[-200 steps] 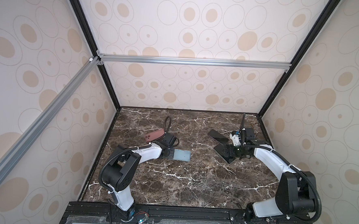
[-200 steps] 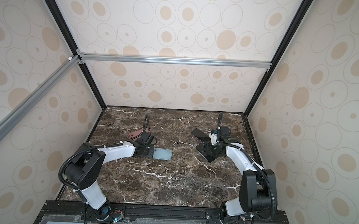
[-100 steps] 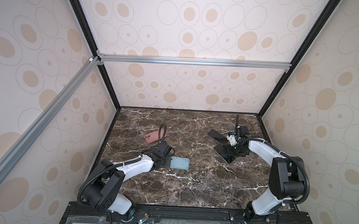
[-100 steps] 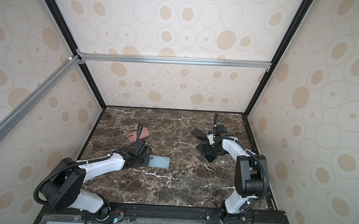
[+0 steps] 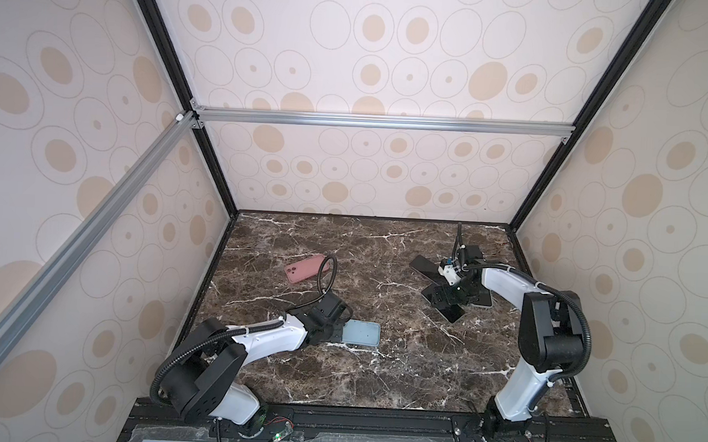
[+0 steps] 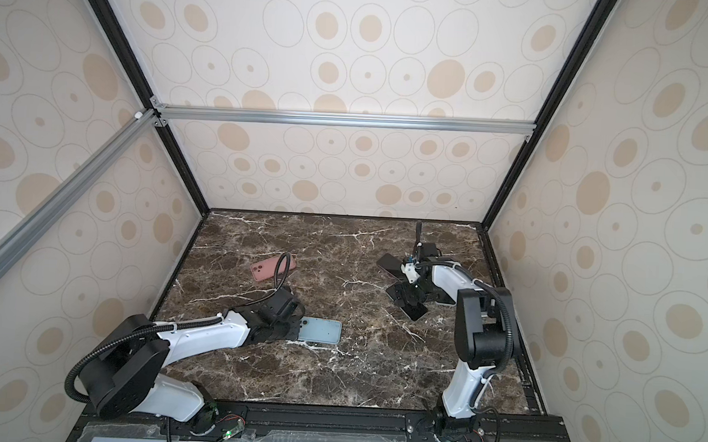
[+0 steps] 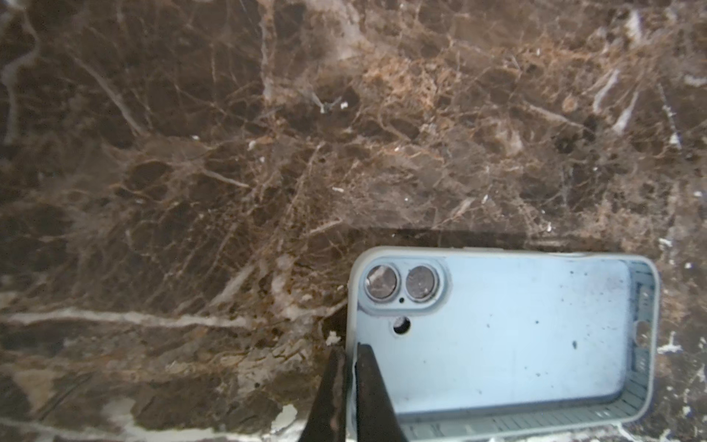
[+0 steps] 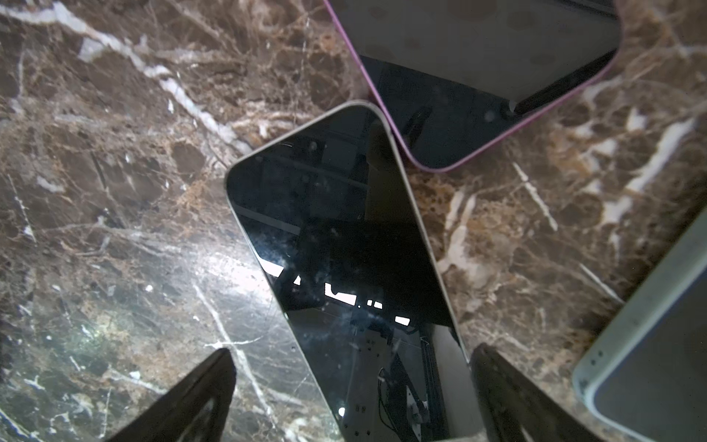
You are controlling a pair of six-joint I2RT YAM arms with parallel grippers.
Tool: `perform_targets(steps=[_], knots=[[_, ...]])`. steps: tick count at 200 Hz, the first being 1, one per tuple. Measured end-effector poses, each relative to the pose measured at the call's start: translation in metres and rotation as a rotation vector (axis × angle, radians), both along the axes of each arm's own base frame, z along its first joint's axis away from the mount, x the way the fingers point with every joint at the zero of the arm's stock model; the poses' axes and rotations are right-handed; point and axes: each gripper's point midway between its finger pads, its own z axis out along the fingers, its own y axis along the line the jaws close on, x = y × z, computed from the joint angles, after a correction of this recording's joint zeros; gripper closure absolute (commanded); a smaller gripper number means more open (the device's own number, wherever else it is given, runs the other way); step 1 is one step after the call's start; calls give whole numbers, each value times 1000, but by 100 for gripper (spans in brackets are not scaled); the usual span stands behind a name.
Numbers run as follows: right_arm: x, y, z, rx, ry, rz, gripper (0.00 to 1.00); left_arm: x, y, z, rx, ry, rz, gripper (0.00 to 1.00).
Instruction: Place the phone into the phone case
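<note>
Left gripper (image 7: 350,348) is closed down narrow, its jaws nipping the short end wall of the light blue case (image 7: 497,333), beside the camera cut-outs. Over the last second this arm has dragged the case toward the near edge. It now lies flat and open side up on the marble tabletop (image 5: 377,377), left of centre in both top views (image 6: 321,329), well clear of the pink case (image 5: 304,268) at far left. Right gripper (image 8: 352,349) has spread to full width and holds nothing. It hangs low over the silver-rimmed phone (image 8: 344,248), screen up at right, a finger to either side. A purple-rimmed phone (image 8: 478,76) touches that phone's far corner, and a pale-rimmed phone (image 8: 650,344) lies close by. Reading: case staged, phone pick about to start, insertion not begun. Crowding neighbours could get nudged on closing.
</note>
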Motion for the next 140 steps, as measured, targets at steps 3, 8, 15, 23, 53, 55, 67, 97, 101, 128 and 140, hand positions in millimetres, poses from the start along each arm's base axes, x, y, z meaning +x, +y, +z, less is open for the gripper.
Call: perform_targets(steps=[3, 8, 15, 23, 53, 55, 67, 97, 101, 128, 140], knots=[[0, 0, -1, -2, 1, 3, 0, -1, 0, 0, -4, 0, 2, 89], [0, 0, -2, -6, 2, 11, 0, -2, -1, 0, -9, -2, 6, 89], [1, 0, -3, -12, 5, 20, 0, -3, -1, 0, -18, -4, 11, 88], [2, 0, -5, -17, 8, 28, 0, -5, -2, -1, -27, -6, 15, 87], [4, -1, -14, -37, 22, 51, 0, -8, -4, -4, -54, -2, 20, 81], [4, -1, -14, -38, 23, 53, 0, -9, -4, -4, -55, -2, 19, 81], [4, -1, -14, -47, 23, 65, 1, -10, -6, -4, -67, 2, 17, 77], [3, 4, -16, -65, 27, 101, 2, -9, -13, -2, -102, -4, 5, 69], [3, 4, -17, -67, 28, 104, 3, -8, -14, -1, -106, -5, 3, 67], [4, 6, -18, -97, 33, 121, 6, -7, -15, 3, -109, -18, -5, 56], [4, 6, -19, -124, 33, 130, 7, -6, -15, 4, -103, -22, -9, 51]])
